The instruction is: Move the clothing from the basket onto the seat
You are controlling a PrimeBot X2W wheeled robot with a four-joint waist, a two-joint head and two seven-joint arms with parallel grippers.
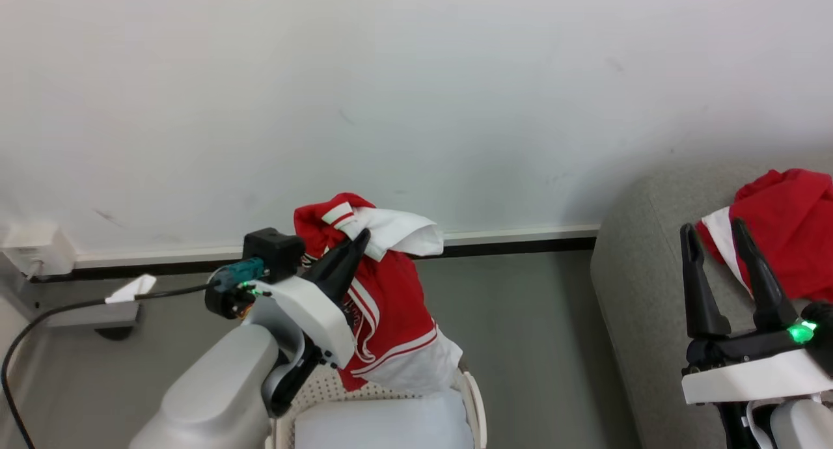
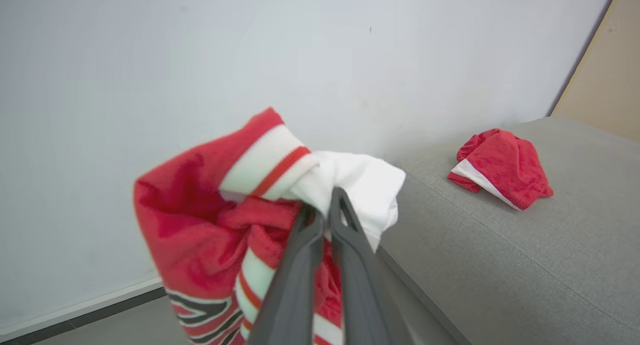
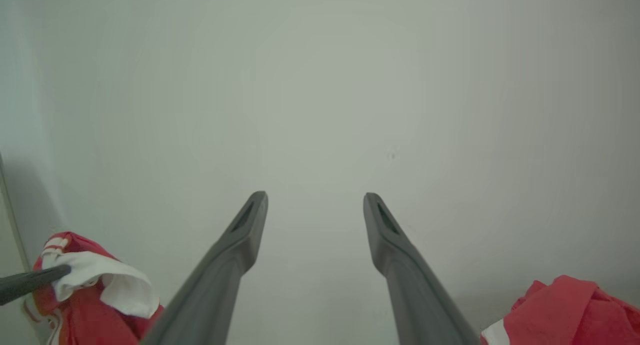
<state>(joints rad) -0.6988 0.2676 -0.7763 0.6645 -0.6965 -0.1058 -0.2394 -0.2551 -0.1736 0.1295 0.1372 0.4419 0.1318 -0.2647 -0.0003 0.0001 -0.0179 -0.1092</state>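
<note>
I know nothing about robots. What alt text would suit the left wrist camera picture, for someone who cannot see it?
The left gripper, shut, holds up a red garment with white bands in front of a white wall. To the right, a second red garment lies crumpled on the grey sofa.

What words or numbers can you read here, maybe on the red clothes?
None can be read.
The held clothing in the left pincer shows stripes and a dark print, no readable letters.
The red pile on the sofa shows no writing either.
</note>
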